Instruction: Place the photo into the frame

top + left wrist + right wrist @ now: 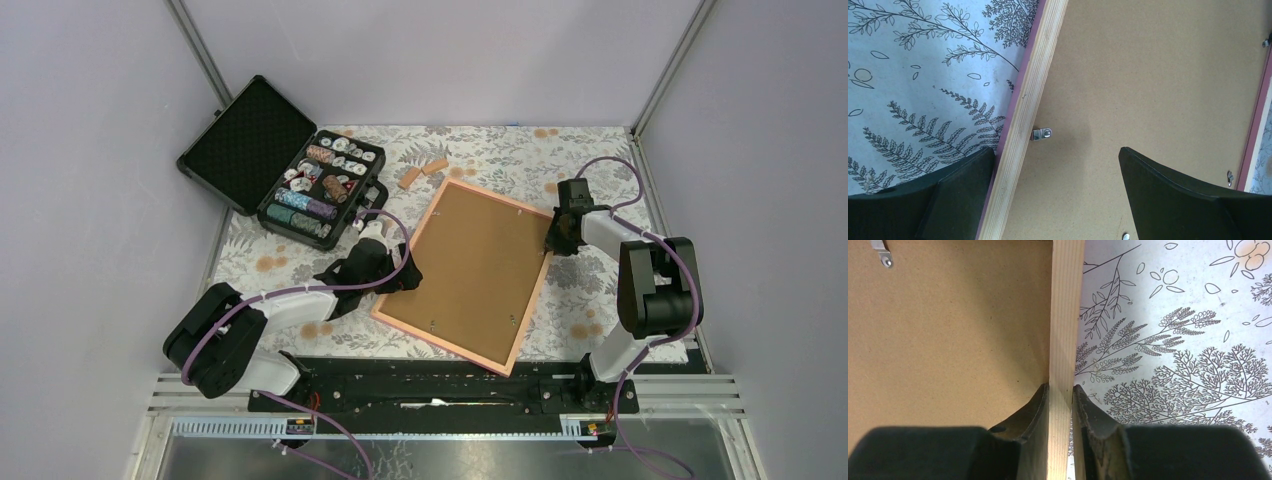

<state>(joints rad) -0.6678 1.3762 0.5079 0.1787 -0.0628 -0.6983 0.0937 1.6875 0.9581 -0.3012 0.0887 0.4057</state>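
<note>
The frame (533,290) lies face down and tilted on the floral cloth, its pinkish-orange rails around a plain brown board (475,265). The photo is hidden. My left gripper (408,280) is open at the frame's left rail (1030,100); one finger is over the cloth, the other over the board (1148,75). A metal clip (1041,133) sits just ahead of it. My right gripper (553,240) is shut on the frame's right rail (1067,315), with one finger on each side (1060,390).
An open black case (245,140) with poker chips (320,190) stands at the back left. Two small wooden blocks (420,172) lie behind the frame's far corner. Enclosure walls close in left, right and back.
</note>
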